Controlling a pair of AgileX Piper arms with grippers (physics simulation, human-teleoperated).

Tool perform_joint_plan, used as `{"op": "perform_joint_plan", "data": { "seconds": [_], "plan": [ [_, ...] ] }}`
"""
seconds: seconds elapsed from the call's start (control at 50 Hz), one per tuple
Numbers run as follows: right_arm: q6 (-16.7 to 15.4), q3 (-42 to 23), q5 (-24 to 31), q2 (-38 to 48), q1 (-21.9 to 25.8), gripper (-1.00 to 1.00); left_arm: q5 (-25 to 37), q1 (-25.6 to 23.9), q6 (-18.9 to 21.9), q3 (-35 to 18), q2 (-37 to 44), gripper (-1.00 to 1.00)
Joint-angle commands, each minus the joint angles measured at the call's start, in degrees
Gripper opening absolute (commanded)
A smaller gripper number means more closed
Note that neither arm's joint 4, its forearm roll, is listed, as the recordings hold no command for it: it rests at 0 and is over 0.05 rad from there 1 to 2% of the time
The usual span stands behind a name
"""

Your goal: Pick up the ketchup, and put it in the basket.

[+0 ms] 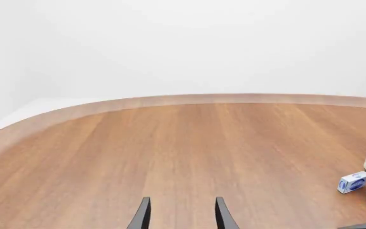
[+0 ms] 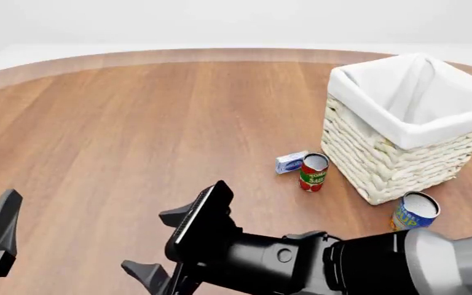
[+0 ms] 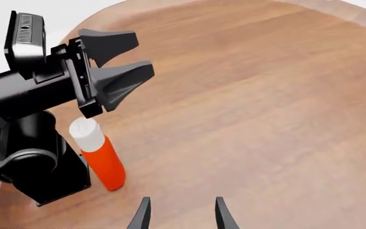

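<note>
Both pairs of fingers stand apart with nothing between them: the right gripper [image 3: 179, 212] shows only bare wood in its gap, and the left gripper [image 3: 122, 67], seen from the right wrist camera, has its two black fingers spread in the air above the table.

The ketchup, a red-orange plastic bottle with a white cap [image 3: 99, 155], stands upright on the brown wooden table [image 2: 137, 123], right beside the black base of the left arm [image 3: 36, 167] and below the left gripper, apart from it. It does not show in the front view, where the right arm's body fills the 6 o'clock edge.

The large square cream wicker basket with a white cloth liner [image 2: 383, 153] sits at about 2 o'clock in the front view, with nothing to be seen inside. Just beside it lie a small white-and-blue box [image 2: 291, 161], a red-and-green can [image 2: 313, 172] and a blue-and-yellow can [image 2: 412, 212].

Judged from this, no part of the task is done: the bottle is ungrasped, and the grasp, lift, carry and release all remain.
</note>
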Motion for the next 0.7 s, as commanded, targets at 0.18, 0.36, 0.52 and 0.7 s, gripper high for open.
{"op": "perform_joint_plan", "data": {
  "seconds": [0.18, 0.36, 0.52, 0.7],
  "plan": [
    [0.4, -3.97, 2.37, 3.6, 4.33, 1.0, 0.0, 0.0, 0.0, 0.0, 0.0, 1.0],
    [2.3, -5.81, 2.99, 5.47, 6.36, 1.0, 0.0, 0.0, 0.0, 0.0, 0.0, 1.0],
    [3.67, -7.95, 4.62, 6.17, 8.09, 1.0, 0.0, 0.0, 0.0, 0.0, 0.0, 1.0],
    [4.41, -9.81, 5.76, 6.66, 9.93, 1.0, 0.0, 0.0, 0.0, 0.0, 0.0, 1.0]
  ]
}}
